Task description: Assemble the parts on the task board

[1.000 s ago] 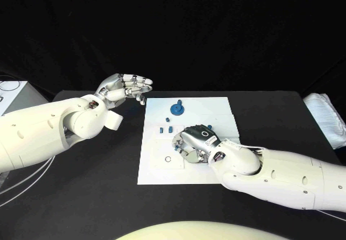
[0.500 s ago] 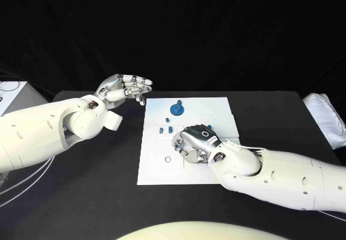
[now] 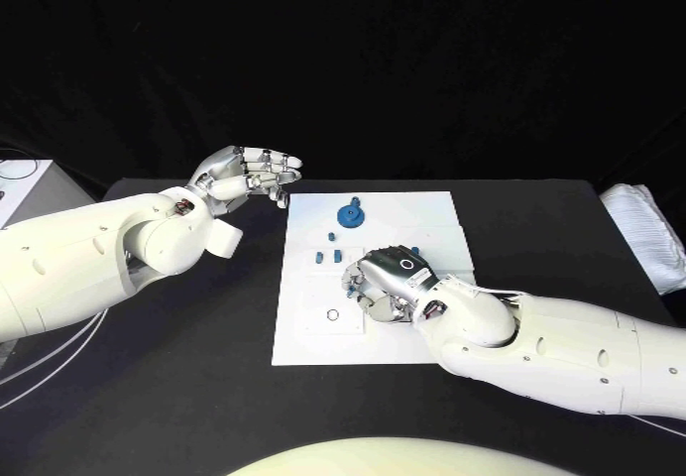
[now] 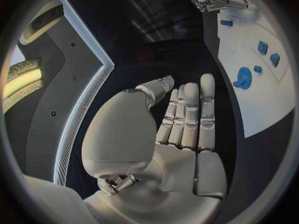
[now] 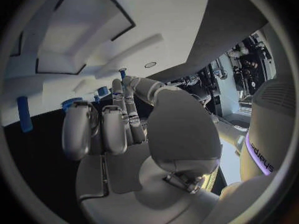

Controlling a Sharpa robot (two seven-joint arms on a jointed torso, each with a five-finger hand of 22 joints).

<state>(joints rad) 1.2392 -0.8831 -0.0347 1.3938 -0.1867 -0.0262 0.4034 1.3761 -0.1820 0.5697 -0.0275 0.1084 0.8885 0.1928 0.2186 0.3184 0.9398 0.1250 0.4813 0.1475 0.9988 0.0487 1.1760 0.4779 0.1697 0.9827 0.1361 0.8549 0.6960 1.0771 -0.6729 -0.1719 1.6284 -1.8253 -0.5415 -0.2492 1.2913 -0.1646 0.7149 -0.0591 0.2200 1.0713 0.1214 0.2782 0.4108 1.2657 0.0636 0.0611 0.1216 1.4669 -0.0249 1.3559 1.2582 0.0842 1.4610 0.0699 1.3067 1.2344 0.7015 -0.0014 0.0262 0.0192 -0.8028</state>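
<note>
The white task board (image 3: 307,337) lies in the middle of the black table. A large round blue part (image 3: 352,214) sits near its far edge, and small blue parts (image 3: 327,256) lie just nearer. My right hand (image 3: 389,284) is down over the board's middle with its fingers curled toward the surface. In the right wrist view a small blue peg (image 5: 24,113) is held between its thumb and fingertips; other blue parts (image 5: 72,104) lie beyond. My left hand (image 3: 251,175) hovers off the board's far left corner, fingers (image 4: 190,114) straight and together, holding nothing.
A white box (image 3: 22,188) stands at the table's left edge and a white cloth (image 3: 643,243) lies at the right edge. A small ring outline (image 3: 333,316) marks the board's near left area. Bare black table surrounds the board.
</note>
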